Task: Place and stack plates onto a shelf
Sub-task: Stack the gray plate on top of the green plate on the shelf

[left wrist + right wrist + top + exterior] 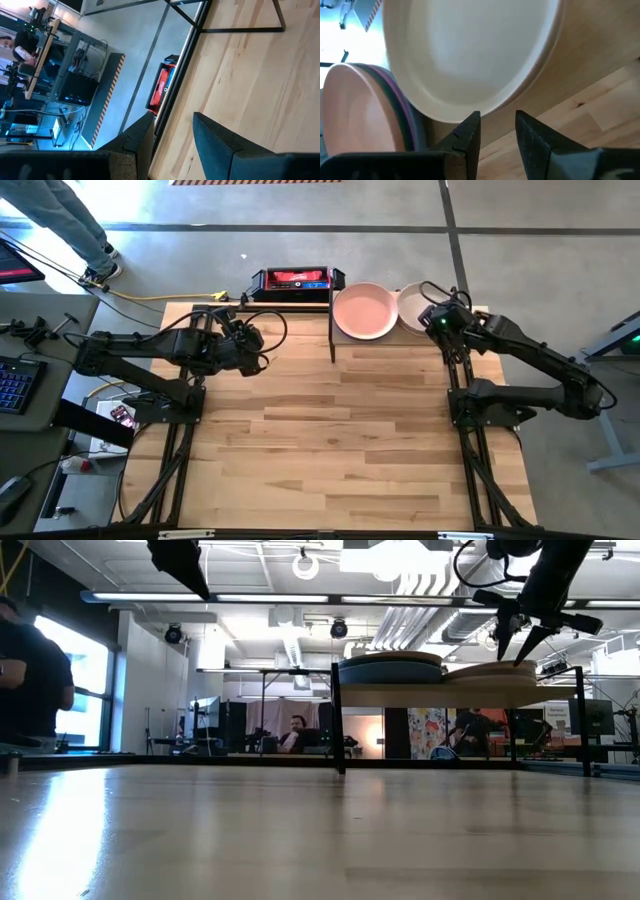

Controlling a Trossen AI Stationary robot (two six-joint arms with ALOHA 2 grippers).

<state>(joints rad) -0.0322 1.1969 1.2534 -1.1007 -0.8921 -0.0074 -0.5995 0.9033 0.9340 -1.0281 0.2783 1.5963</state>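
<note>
Nearest the lens in our right wrist view, two dark fingers (469, 132) frame the rim of a cream plate (470, 50), with a gap between them and nothing pinched in it. We read that plate as set down on the shelf (340, 340), which sits at the upper centre of the overhead frame, its black posts standing on the table (340, 440). Beside the cream plate, towards the left of the wrist picture, a pink plate (355, 110) tops a stack whose purple and dark edges show underneath, so we judge the plates are being gathered in two side-by-side piles to fit the narrow shelf. Overhead, the right gripper (436, 320) hangs over the near edge of the cream plate (412, 308), just right of the pink one (364, 311); its jaws are parted and empty, though we cannot tell whether a fingertip brushes the rim. In the level view the right gripper (522, 640) points down just above the right-hand pile. Our left gripper (258, 350) waits at the upper left of the table, well apart from the shelf, fingers (220, 145) partly open and holding nothing. No loose plates show on the table, so we judge the stacking is near its end.
</note>
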